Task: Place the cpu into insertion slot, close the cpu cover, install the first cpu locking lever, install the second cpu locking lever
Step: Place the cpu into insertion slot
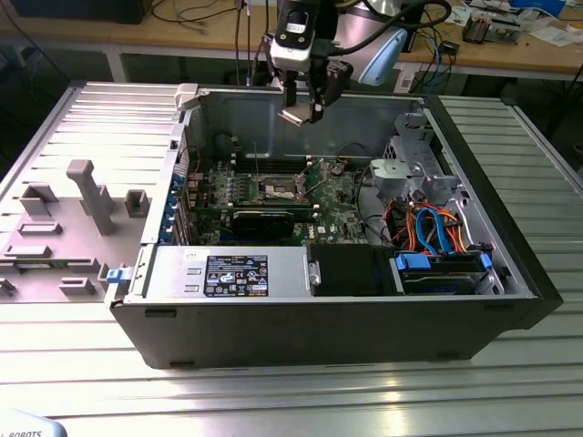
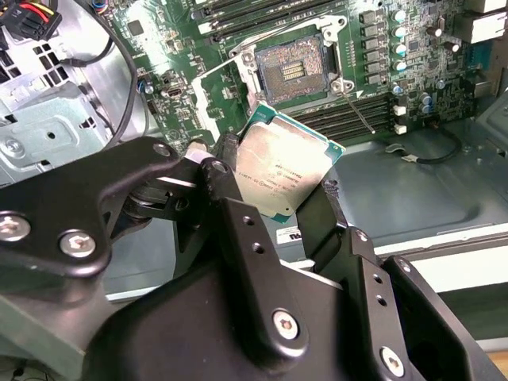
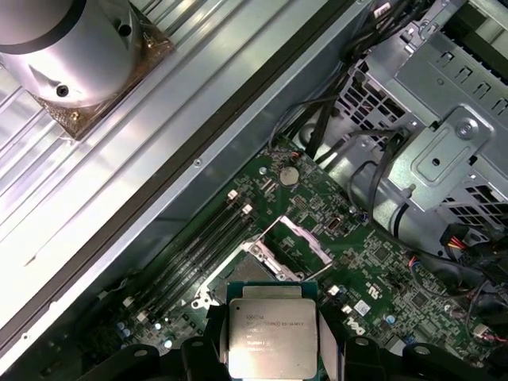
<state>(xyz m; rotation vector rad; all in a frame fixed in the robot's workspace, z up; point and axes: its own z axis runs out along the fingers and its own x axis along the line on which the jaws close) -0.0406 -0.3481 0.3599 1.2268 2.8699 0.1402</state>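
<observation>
Hand (image 2: 279, 178) gripped cpu (image 2: 290, 163) by opposite edges. We held it high over open case (image 1: 319, 328) on table (image 1: 273, 401), well apart from empty socket (image 2: 295, 70). We judged step in hand as cpu placement, not yet seated. It called for squaring cpu with socket.

A ribbed silvery metal table (image 1: 291, 401) fills the lower part of the exterior view and runs up both sides. A large open black computer case (image 1: 319, 328) lies on it at the centre. Just beside the case, at the left of the frame, rests a flat grey plastic fixture plate (image 1: 55, 237) with upright pegs and blocks. A white rounded object (image 1: 27, 430) sits in the lower left corner, cut off by the frame's edge.
</observation>
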